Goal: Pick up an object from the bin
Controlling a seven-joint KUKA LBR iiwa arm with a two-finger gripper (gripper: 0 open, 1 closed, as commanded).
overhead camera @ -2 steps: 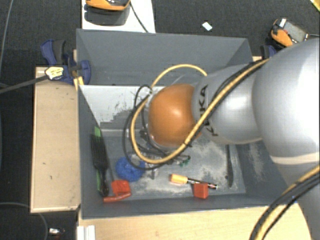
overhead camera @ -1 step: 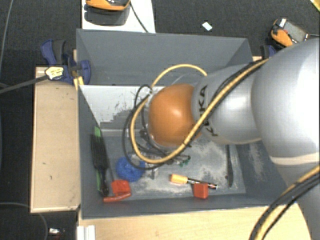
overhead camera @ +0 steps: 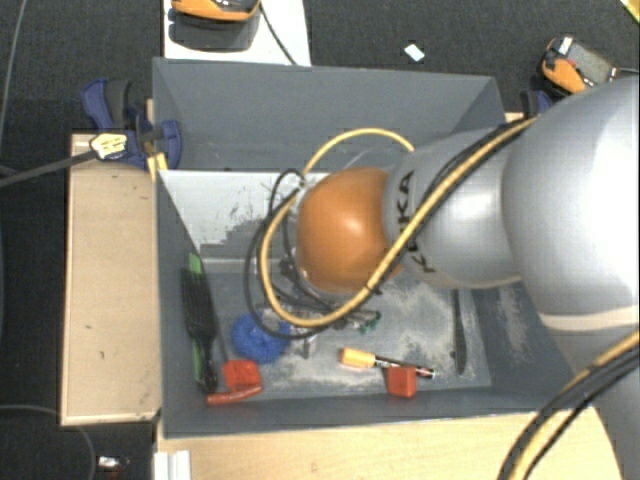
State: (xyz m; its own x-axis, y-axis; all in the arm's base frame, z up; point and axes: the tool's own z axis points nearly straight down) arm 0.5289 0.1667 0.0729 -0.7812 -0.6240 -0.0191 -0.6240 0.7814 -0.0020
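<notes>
My gripper (overhead camera: pixel 303 338) reaches down into the middle of the bin, mostly hidden beneath the arm's orange cover. Just to its left a crumpled blue thing (overhead camera: pixel 257 338) lies on the floor, touching or nearly touching it. To the lower right of the gripper lies a cream and yellow pen-like stick (overhead camera: pixel 372 360) with a dark tip. A small red block (overhead camera: pixel 402 382) sits by that tip. A red piece with a handle (overhead camera: pixel 236 380) rests in the front left, below the blue thing.
A long black tool with green ends (overhead camera: pixel 198 320) lies along the left wall. A thin dark rod (overhead camera: pixel 458 332) lies near the right wall. The big grey arm and its yellow cable cover the bin's right and back.
</notes>
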